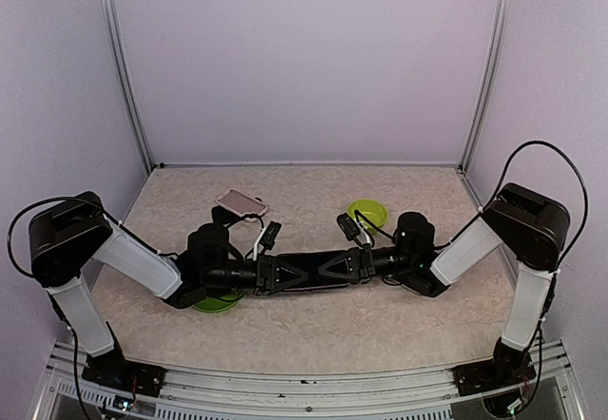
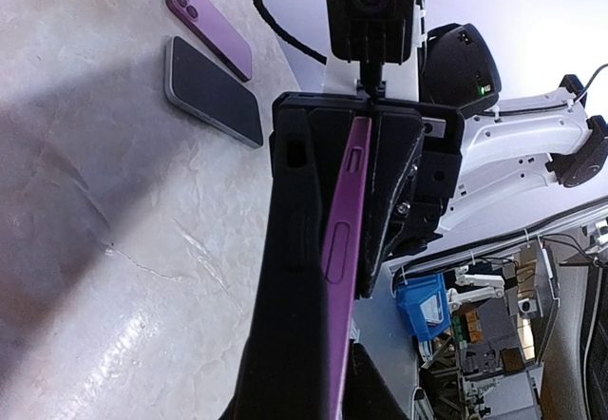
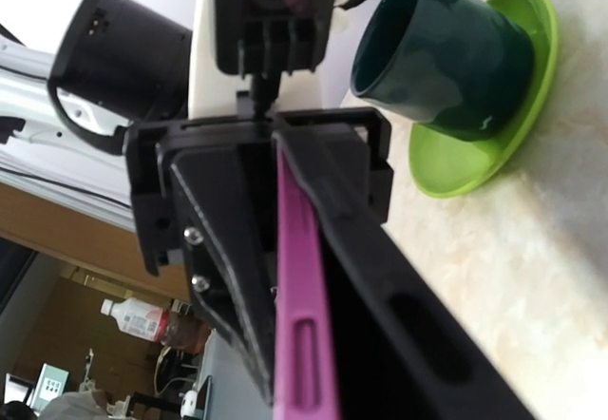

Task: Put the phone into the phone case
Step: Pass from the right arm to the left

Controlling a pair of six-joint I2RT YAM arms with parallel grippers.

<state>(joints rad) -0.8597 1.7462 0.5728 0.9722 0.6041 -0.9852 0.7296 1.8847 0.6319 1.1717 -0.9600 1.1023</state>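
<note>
A purple phone case hangs edge-on above the table, stretched between my two grippers, which face each other at mid-table. My left gripper is shut on one end of it. The case's thin purple edge also runs between the black fingers of my right gripper, shut on the other end. On the table beyond it, in the left wrist view, a purple phone lies back up with its lenses showing. A dark-screened phone lies beside it. The top view shows a pinkish phone at the back left.
A dark green cup stands on a lime saucer close to the left arm. A lime bowl stands at the back right. Purple walls and metal posts close the table on three sides.
</note>
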